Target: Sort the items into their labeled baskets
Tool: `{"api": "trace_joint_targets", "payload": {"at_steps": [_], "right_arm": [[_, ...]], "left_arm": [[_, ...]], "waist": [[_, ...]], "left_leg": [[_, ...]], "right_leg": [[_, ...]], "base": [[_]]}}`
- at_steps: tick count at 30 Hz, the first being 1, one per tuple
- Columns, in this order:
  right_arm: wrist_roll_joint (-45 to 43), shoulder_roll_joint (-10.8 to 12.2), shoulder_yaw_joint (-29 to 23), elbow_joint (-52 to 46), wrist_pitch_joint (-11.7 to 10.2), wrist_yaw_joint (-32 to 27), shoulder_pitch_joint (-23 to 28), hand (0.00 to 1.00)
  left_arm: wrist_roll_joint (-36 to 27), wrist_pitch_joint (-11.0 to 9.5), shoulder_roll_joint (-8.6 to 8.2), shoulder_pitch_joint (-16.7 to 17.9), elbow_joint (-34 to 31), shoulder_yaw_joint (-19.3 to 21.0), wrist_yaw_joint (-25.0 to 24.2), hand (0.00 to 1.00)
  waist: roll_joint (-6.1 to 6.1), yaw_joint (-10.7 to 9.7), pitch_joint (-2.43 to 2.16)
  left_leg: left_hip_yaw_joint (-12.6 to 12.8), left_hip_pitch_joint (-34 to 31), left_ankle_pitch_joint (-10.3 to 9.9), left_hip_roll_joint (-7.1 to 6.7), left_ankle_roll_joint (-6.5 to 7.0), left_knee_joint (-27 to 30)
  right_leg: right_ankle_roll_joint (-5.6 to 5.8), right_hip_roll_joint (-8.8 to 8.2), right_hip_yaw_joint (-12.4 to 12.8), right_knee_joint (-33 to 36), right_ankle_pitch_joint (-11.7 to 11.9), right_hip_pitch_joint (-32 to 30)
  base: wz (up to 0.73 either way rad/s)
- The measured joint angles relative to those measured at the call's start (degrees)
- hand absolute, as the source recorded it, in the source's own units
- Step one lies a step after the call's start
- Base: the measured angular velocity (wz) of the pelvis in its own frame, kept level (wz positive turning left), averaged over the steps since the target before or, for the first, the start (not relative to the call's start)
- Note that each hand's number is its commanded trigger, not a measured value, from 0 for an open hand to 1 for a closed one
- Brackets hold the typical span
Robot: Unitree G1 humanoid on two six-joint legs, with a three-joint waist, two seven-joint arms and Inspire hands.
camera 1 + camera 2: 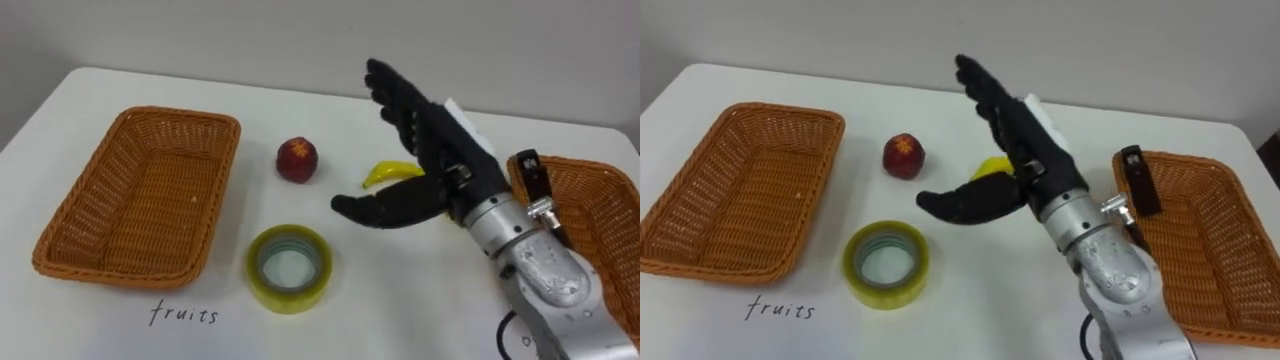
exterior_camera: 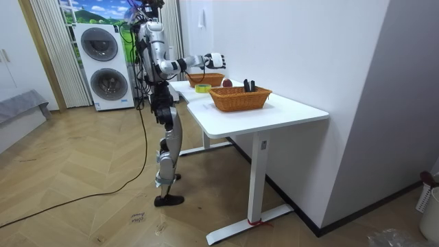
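Note:
My right hand [image 1: 432,150] hovers open over the middle of the white table [image 1: 400,300], fingers straight and thumb spread toward the left. A yellow banana [image 1: 388,173] lies just beneath it, partly hidden by the palm. A red apple [image 1: 297,160] sits to the banana's left. Closer to me lies a roll of yellow-green tape [image 1: 290,267], flat on the table. The left wicker basket [image 1: 70,245], marked "fruits" in handwriting, holds nothing. The right wicker basket [image 1: 600,200] has a small black item [image 1: 530,176] at its far left rim.
In the room view I stand at the long side of the white desk [image 2: 274,113], right hand [image 2: 216,60] stretched over it. Two stacked washing machines [image 2: 103,65] are behind me. The wall runs along the table's far edge.

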Motion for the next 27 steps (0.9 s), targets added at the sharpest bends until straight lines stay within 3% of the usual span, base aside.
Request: {"api": "trace_joint_targets", "payload": {"at_steps": [7, 16, 19, 27], "right_arm": [[-2.8, 1.7, 2.2, 3.9, 2.8, 3.1, -0.1, 0.00], [-6.8, 3.9, 2.2, 7.8, 3.9, 4.3, -0.7, 0.00], [-7.0, 4.8, 2.2, 9.2, 5.1, 4.3, -1.2, 0.00], [-7.0, 5.2, 2.2, 9.7, 5.1, 4.0, -1.5, 0.00]], "left_arm": [[-0.6, 1.5, 0.14, -1.3, 0.0, -1.0, 0.1, 0.00], [-0.1, 3.2, -0.19, -2.5, 0.1, -1.0, 0.1, 0.00], [-0.1, 3.6, -0.43, -2.4, 0.1, -1.0, 0.1, 0.00], [-0.1, 4.7, -0.43, -2.5, 0.0, -0.9, 0.4, 0.00]], "waist": [[-0.14, 0.6, 0.11], [0.61, 1.5, 0.78], [0.58, 1.5, 0.77], [0.23, 1.5, 0.51]], "left_leg": [[-0.6, -0.8, 0.0, -0.03, 0.00, 0.6], [-0.8, -1.0, 0.0, -0.05, -0.01, 0.3], [-0.9, -1.0, 0.0, -0.09, 0.00, 0.5], [-1.0, -1.0, 0.0, -0.09, 0.01, 0.4]], "right_leg": [[0.00, -0.04, -0.8, 0.0, 0.0, -0.3], [0.00, -0.03, -0.9, -0.1, 0.0, -0.4], [0.00, -0.04, -1.0, -0.1, 0.0, -0.4], [0.00, -0.06, -1.2, -0.1, 0.0, -0.4]], "base": [[0.04], [0.00], [0.00], [0.00]]}}
